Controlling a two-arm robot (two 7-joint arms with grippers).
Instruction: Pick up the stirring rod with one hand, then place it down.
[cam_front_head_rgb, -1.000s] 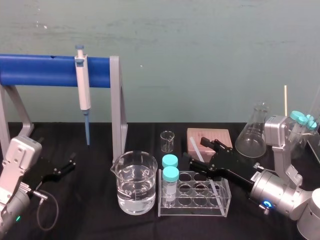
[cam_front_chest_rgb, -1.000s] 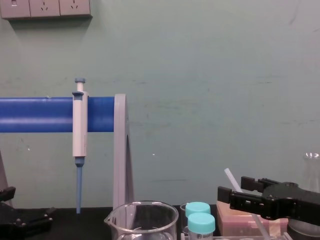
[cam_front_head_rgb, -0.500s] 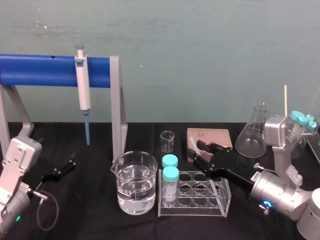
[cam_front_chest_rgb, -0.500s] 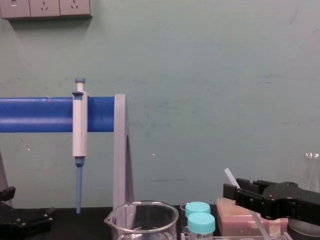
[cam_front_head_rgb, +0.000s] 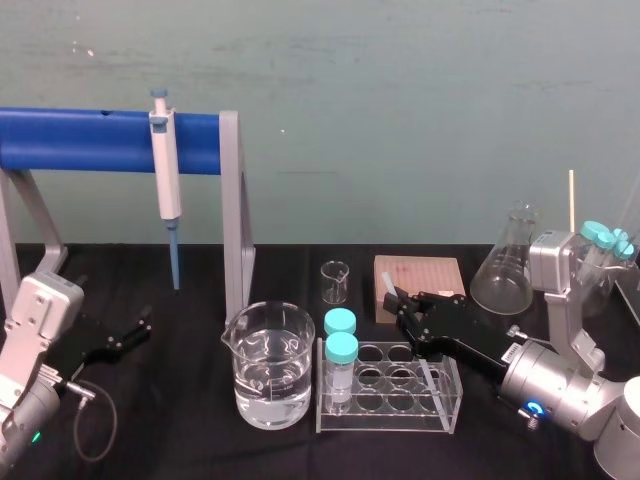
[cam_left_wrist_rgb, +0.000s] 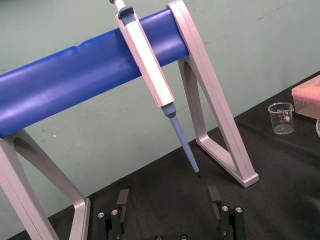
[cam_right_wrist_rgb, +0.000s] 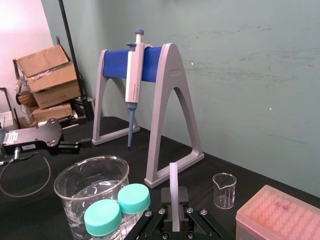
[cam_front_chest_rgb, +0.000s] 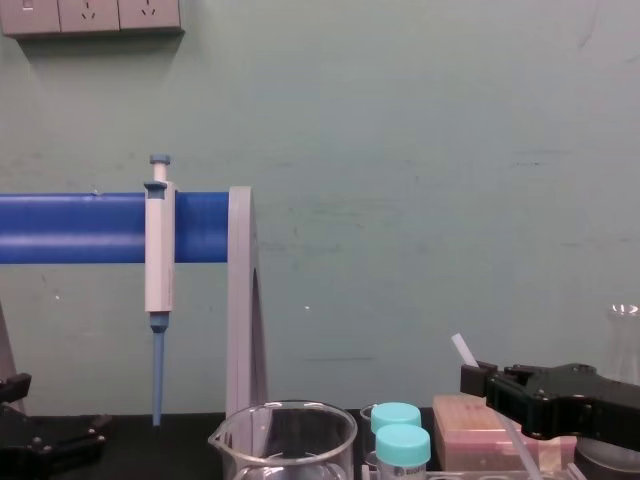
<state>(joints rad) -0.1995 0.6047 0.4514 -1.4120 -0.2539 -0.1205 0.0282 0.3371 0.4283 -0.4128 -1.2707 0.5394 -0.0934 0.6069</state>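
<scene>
The stirring rod (cam_front_head_rgb: 388, 286) is a thin milky-white stick leaning up from the clear tube rack (cam_front_head_rgb: 445, 398), its top end in front of the pink box. My right gripper (cam_front_head_rgb: 404, 301) is shut on its upper part; in the right wrist view the rod (cam_right_wrist_rgb: 173, 186) stands pinched between the two black fingers. In the chest view the rod's tip (cam_front_chest_rgb: 463, 349) pokes out above the right gripper (cam_front_chest_rgb: 482, 381). My left gripper (cam_front_head_rgb: 128, 334) rests low on the black table at far left, open, with its fingers (cam_left_wrist_rgb: 122, 199) spread apart and nothing between them.
A water-filled beaker (cam_front_head_rgb: 270, 366) and two teal-capped vials (cam_front_head_rgb: 341, 349) stand left of the rod. A small beaker (cam_front_head_rgb: 334, 282), pink tip box (cam_front_head_rgb: 420, 272) and conical flask (cam_front_head_rgb: 504, 264) sit behind. A pipette (cam_front_head_rgb: 166, 180) hangs on the blue stand (cam_front_head_rgb: 90, 140).
My right gripper's fingers have closed from wide open onto the stirring rod. The left arm has not moved.
</scene>
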